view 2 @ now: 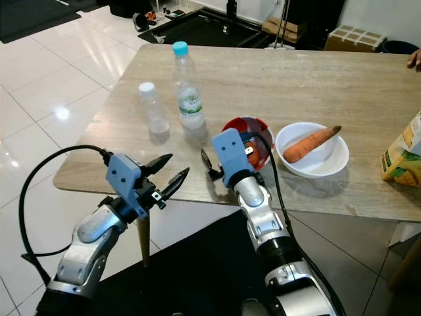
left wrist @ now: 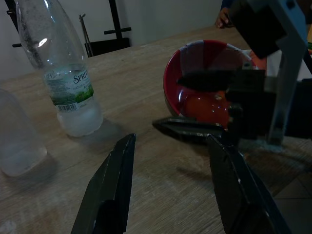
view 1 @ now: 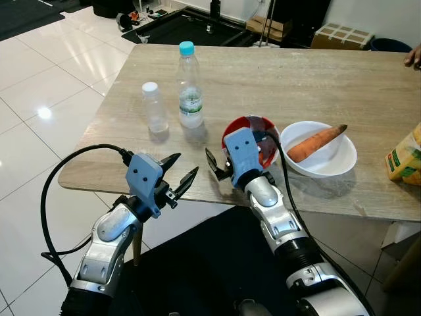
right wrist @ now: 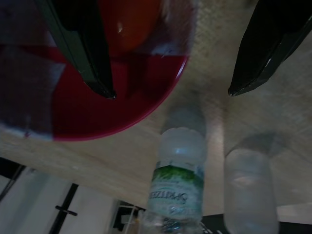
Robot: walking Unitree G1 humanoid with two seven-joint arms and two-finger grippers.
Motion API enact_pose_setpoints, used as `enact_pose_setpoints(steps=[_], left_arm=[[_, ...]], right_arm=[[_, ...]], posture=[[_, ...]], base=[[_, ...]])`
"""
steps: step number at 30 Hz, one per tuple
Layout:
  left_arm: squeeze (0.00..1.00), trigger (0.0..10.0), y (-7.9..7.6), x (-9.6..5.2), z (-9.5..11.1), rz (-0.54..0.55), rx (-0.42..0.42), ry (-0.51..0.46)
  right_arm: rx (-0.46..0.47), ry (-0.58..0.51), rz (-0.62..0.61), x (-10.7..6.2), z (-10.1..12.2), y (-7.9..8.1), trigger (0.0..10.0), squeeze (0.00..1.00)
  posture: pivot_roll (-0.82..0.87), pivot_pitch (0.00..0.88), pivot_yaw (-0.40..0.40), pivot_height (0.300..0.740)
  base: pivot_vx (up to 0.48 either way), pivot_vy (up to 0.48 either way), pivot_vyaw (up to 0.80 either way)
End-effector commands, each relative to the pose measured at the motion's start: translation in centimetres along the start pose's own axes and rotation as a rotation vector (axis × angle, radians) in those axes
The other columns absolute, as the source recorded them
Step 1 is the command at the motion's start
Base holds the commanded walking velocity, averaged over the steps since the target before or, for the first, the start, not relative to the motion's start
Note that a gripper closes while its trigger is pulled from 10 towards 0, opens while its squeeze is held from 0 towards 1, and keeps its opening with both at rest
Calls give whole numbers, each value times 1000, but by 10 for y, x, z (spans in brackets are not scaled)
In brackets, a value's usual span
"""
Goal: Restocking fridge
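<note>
Eye views: right gripper (view 1: 231,162) is hanging open at the table (view 1: 316,72) edge, one finger over the red bowl (view 1: 262,131), the other outside it. Left gripper (view 1: 179,176) is hovering open, over the table.

Left wrist view: Spritzer bottle (left wrist: 58,68) is standing beside a smaller bottle (left wrist: 17,141).

Right wrist view: a tomato (right wrist: 131,22) is lying in the bowl, fingers (right wrist: 80,46) straddling the rim.

Judgement: picking the bowl is in hand; next, closing on the rim.

Two bottles (view 1: 172,92) and a red bowl (view 1: 250,135) stand on the table.
</note>
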State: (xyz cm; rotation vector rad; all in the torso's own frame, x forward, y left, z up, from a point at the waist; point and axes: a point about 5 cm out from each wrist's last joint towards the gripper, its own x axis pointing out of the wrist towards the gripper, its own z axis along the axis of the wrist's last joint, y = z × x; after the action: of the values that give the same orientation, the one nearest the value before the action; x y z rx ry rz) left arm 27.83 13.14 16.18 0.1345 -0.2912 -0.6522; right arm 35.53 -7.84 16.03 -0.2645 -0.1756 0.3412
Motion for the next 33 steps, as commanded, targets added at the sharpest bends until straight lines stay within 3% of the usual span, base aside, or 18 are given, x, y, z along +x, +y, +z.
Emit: enact_pose_setpoints(steps=[1, 11, 14, 16, 19, 20, 22, 24, 26, 27, 28, 29, 30, 31, 33], left_arm=[[0, 10000, -2, 0, -4, -12, -5, 13], [0, 10000, -3, 0, -4, -20, 1, 16], [0, 10000, -3, 0, -4, -19, 1, 17], [0, 10000, -3, 0, -4, -19, 1, 19], [0, 10000, -3, 0, -5, -18, 2, 20], [0, 10000, -3, 0, -5, -17, 2, 21], [0, 10000, -3, 0, -5, -16, 2, 21], [0, 10000, -2, 0, -5, -16, 5, 24], [0, 10000, -2, -1, -5, -16, 5, 25], [0, 10000, -2, -1, -5, -16, 6, 26], [0, 10000, -2, -1, -5, -15, 7, 26], [0, 10000, -2, -1, -5, -15, 7, 27], [0, 10000, -2, -1, -5, -15, 7, 27], [0, 10000, -2, -1, -5, -15, 7, 28], [0, 10000, -2, -1, -5, -14, 8, 28]], right_arm=[[-3, 26, -2, 0, -4, 3, 10000, 0], [-18, 45, -27, 0, -10, 5, 10000, 0], [-23, 50, -21, 0, -11, 6, 9569, 0], [-41, 60, -14, 0, -13, 9, 8039, 0], [-56, 69, -11, 0, -15, 10, 7333, 0], [-60, 72, -11, 0, -15, 10, 6078, 0], [-62, 73, -12, 0, -16, 10, 6078, 0], [-67, 78, -12, 0, -16, 9, 4039, 0], [-68, 80, -12, 0, -17, 9, 4039, 0], [-70, 83, -13, 0, -17, 9, 3216, 0], [-72, 84, -14, 0, -18, 8, 3216, 0], [-73, 87, -14, 0, -18, 8, 1529, 0], [-73, 87, -14, 0, -18, 8, 1529, 0], [-74, 89, -14, 0, -18, 8, 627, 0], [-73, 90, -14, 0, -18, 8, 39, 0]], posture=[[-147, 154, 51, 740], [-148, 157, 55, 740], [-147, 157, 55, 740], [-147, 159, 55, 740], [-147, 159, 54, 740], [-147, 159, 54, 740], [-147, 159, 54, 740], [-146, 161, 53, 740], [-146, 161, 53, 740], [-146, 161, 53, 740], [-146, 161, 53, 740], [-145, 160, 53, 740], [-145, 160, 53, 740], [-145, 160, 53, 740], [-145, 160, 53, 740]], base=[[0, 0, 0], [0, 0, 0], [0, 0, 0], [0, 0, 0], [0, 0, 0], [0, 0, 0], [0, 0, 0], [0, 0, 0], [0, 0, 0], [0, 0, 0], [0, 0, 0], [0, 0, 0], [0, 0, 0], [0, 0, 0], [0, 0, 0]])
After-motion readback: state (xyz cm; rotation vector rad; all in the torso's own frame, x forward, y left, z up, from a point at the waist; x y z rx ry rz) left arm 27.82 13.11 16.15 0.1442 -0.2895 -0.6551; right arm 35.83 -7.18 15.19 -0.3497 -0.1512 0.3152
